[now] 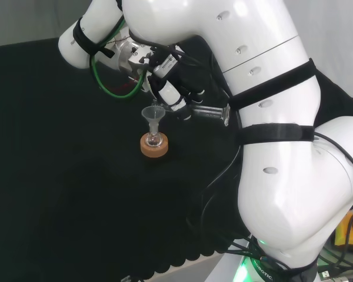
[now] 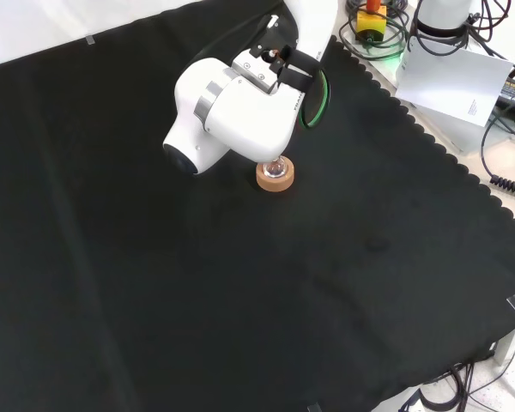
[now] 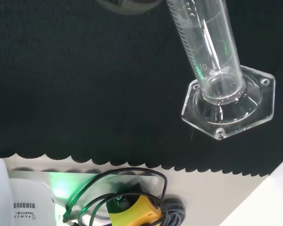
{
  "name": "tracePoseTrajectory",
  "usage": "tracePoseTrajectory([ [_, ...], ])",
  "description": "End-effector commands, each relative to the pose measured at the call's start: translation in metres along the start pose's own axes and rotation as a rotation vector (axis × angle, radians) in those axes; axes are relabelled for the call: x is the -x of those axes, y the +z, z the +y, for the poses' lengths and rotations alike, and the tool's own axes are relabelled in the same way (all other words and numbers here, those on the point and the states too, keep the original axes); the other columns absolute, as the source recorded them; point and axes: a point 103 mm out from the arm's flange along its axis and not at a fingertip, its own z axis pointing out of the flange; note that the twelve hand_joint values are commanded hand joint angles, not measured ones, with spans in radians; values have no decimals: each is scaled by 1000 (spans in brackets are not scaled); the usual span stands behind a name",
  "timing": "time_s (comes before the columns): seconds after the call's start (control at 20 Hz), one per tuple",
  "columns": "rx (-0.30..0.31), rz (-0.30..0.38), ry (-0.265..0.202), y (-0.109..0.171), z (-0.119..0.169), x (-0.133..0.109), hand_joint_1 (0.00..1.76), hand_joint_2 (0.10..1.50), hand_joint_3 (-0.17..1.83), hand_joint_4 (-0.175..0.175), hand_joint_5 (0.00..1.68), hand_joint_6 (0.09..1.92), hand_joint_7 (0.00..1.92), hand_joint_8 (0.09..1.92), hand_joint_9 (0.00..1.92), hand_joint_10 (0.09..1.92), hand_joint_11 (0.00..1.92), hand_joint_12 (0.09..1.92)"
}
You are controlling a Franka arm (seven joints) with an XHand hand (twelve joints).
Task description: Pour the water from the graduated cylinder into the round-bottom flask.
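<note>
My hand (image 1: 175,88): fingers curled round graduated cylinder (image 1: 210,111), tipped near level, mouth at funnel (image 1: 153,116)'s 2 o'clock, head view

We see a black cloth (image 2: 240,326) with a scalloped edge, a tan cork ring (image 1: 155,147), a clear funnel (image 1: 153,115) and a clear graduated cylinder (image 3: 210,52) with white markings, a green cable (image 1: 106,87), a white arm link (image 2: 232,116).

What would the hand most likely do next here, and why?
Probably tip the graduated cylinder a little further. The hand holds it nearly level, its mouth at the funnel in the round-bottom flask on the cork ring.
</note>
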Motion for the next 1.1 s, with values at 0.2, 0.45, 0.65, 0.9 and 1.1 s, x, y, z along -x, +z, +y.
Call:
tracePoseTrajectory([
  [0.2, 5, -3, 4, 0, 0, -1, 1133, 1104, -1, -87, 1017, 952, 1404, 197, 1544, 87, 1404, 669],
  [0.45, 39, -6, 7, -3, -1, -6, 1133, 1104, -1, -87, 1017, 952, 1406, 195, 1546, 87, 1405, 668],
  [0.65, 122, -3, -6, -10, -6, -18, 1133, 1104, -1, -88, 1017, 952, 1407, 194, 1547, 87, 1406, 667],
  [0.9, 189, 0, -8, -8, -12, -19, 1133, 1103, -1, -88, 1017, 952, 1409, 193, 1551, 87, 1407, 666],
  [1.1, 217, 12, -16, -3, -11, -14, 1133, 1104, -1, -88, 1017, 952, 1412, 192, 1554, 87, 1410, 666],
])
